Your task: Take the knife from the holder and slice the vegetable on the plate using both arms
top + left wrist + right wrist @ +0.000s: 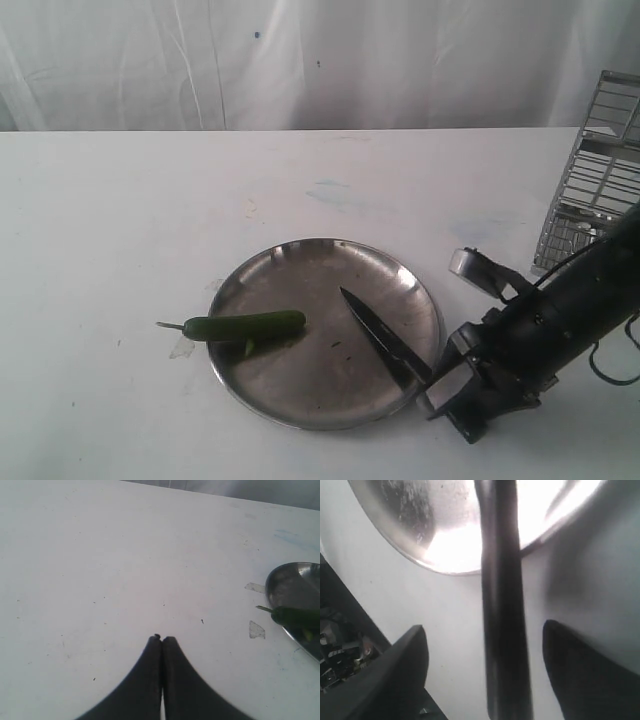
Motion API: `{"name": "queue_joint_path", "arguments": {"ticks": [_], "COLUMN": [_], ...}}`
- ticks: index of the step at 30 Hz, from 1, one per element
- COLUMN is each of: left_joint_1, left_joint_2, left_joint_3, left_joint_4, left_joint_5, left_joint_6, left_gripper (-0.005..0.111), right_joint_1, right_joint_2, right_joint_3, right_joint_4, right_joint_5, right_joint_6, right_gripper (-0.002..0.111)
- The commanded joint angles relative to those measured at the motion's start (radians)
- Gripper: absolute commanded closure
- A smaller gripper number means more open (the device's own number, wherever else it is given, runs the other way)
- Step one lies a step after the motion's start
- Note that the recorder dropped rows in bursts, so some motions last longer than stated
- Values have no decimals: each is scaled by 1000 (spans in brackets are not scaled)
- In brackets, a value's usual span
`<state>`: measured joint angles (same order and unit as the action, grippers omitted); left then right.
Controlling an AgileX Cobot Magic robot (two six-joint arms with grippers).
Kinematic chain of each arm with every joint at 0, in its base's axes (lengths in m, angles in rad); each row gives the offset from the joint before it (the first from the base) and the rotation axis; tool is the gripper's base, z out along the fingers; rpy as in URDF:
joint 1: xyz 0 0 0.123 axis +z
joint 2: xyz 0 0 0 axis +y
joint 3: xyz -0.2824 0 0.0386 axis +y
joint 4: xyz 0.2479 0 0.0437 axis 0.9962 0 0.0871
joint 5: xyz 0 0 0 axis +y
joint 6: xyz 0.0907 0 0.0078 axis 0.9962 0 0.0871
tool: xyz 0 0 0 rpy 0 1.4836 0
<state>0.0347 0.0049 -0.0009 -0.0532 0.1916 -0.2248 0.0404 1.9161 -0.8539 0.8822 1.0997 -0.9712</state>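
— Right gripper [455, 330] sits closest, by the table's [150, 200] near edge toward its right corner; how do its fingers stand?
— Spread wide, one on each side of the knife's [380, 335] black handle; in the right wrist view neither finger touches it, so nothing is clamped.
— Why does the knife lie that way?
— It is out of the holder [600, 170], which stands at the table's right edge; the blade rests in the plate [300, 400] with the tip pointing inward and the handle riding over the right rim; I judge that the overhang leaves room for a grasp.
— And the vegetable [245, 326]?
— It lies across the plate's left rim, with the stem poking out over the table; whether it is cut yet, I cannot tell.
— Left gripper [161, 639]?
— Its fingers are pressed together on nothing; it hangs over bare table beyond the plate's left rim, probably waiting to steady the vegetable.
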Motion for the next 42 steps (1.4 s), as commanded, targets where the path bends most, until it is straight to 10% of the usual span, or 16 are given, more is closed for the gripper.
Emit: {"name": "queue_joint_path", "arguments": {"ticks": [1, 9, 18, 42], "left_joint_1": [-8, -8, -8, -8], "left_joint_2": [-5, -5, -5, -5], "left_joint_3": [1, 1, 1, 1], "left_joint_4": [2, 2, 2, 2], "left_joint_5": [-5, -5, -5, -5], "left_joint_6": [-2, -2, -2, -2], "left_gripper": [107, 107, 107, 107], "right_joint_1": [13, 22, 22, 154], "right_joint_2": [31, 31, 31, -471], "right_joint_3": [6, 6, 6, -17], "right_joint_4": [64, 87, 44, -28], "right_joint_5": [-7, -30, -96, -161], "right_joint_6": [-86, -104, -115, -71], "right_gripper": [46, 53, 108, 108]}}
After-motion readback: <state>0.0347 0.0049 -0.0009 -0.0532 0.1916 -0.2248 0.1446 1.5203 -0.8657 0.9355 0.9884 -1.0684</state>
